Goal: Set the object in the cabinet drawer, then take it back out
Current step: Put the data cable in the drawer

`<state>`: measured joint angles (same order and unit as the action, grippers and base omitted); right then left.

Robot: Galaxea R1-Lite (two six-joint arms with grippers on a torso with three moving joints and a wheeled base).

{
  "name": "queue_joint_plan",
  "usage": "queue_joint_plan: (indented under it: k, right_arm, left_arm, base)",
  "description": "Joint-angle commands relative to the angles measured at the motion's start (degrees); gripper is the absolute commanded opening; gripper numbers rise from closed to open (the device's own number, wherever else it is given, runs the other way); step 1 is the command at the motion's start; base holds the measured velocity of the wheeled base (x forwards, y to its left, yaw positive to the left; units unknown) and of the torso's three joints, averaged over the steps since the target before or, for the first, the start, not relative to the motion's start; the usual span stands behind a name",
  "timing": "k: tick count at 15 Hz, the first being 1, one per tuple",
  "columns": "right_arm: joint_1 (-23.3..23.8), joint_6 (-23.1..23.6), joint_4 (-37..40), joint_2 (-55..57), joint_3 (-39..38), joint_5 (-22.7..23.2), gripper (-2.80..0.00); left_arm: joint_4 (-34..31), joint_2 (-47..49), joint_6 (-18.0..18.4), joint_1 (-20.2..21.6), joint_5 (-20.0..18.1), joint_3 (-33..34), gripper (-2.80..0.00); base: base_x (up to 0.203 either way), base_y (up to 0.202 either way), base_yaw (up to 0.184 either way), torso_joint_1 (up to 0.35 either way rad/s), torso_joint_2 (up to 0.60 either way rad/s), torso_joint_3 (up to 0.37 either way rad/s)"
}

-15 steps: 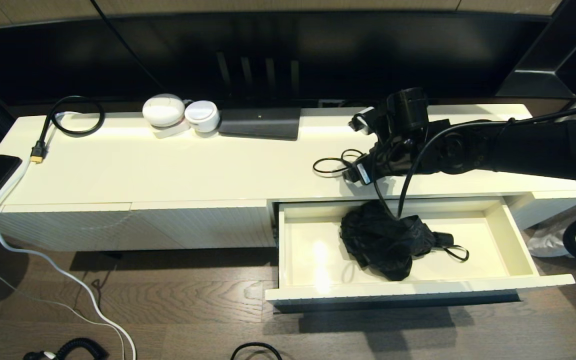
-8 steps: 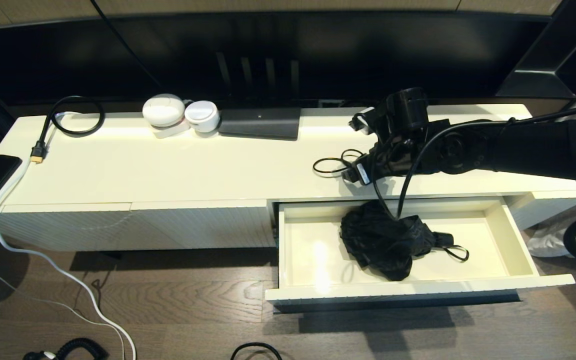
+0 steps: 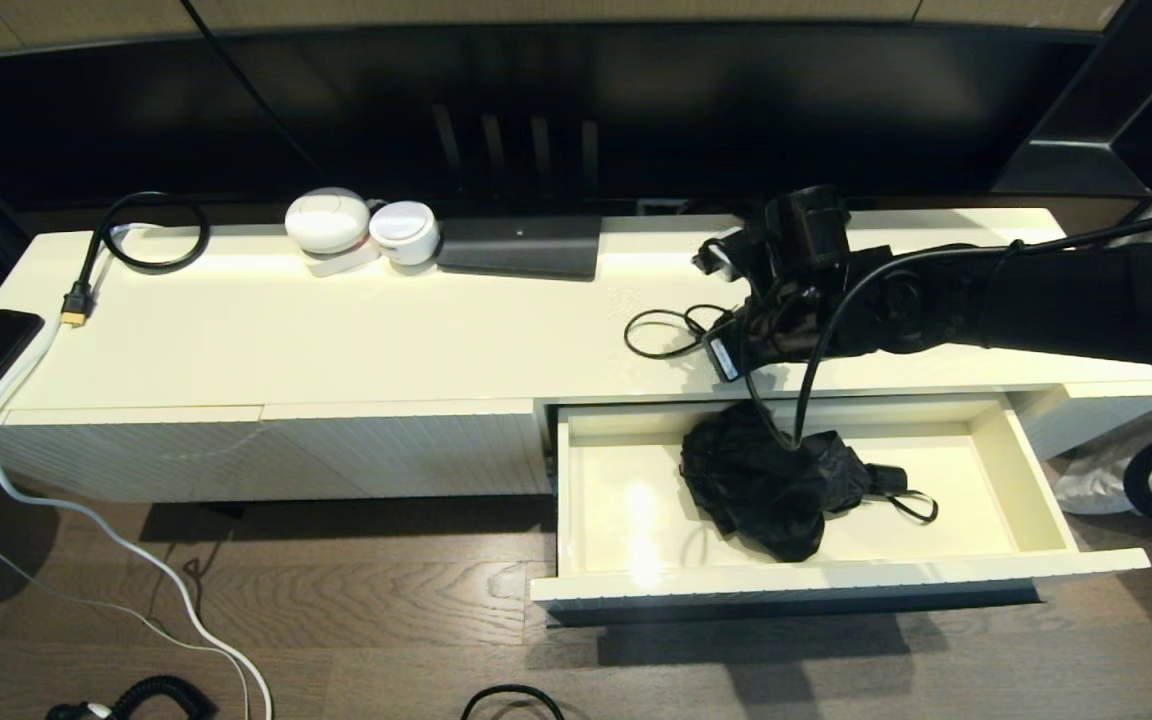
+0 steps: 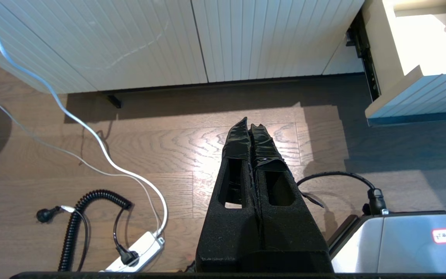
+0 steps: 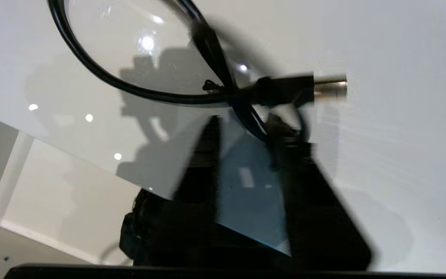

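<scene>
Probably home: TV cabinet, wood floor

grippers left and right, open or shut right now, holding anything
Left tool: shut, empty, parked over the floor.
Right tool: over the cabinet top at the coiled black cable; partly open; cannot be told whether it is closing.

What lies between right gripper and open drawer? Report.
Head view: only a bare strip of cabinet top separates the right gripper from the cabinet drawer.
</scene>
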<state>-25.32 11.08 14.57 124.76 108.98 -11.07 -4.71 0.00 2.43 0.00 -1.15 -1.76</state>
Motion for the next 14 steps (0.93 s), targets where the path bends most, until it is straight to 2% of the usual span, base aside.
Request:
queue_joint_plan:
  k: [1, 14]
  right_arm:
    - [-0.17, -0.7, 0.88, 0.27, -0.04, 0.82, -2.8]
    - [-0.35, -0.12, 1.01, -6.46, 0.09, 1.14, -2.8]
  left_arm:
    - [-0.03, 0.04, 0.04, -0.08, 0.0, 0.0, -2.8]
    - [-0.03, 0.0, 0.04, 0.0, 0.0, 0.0, -2.8]
  base:
    - [0.0, 0.0, 0.0, 0.0, 0.0, 0.0]
    - [0.0, 0.0, 0.0, 0.0, 0.0, 0.0]
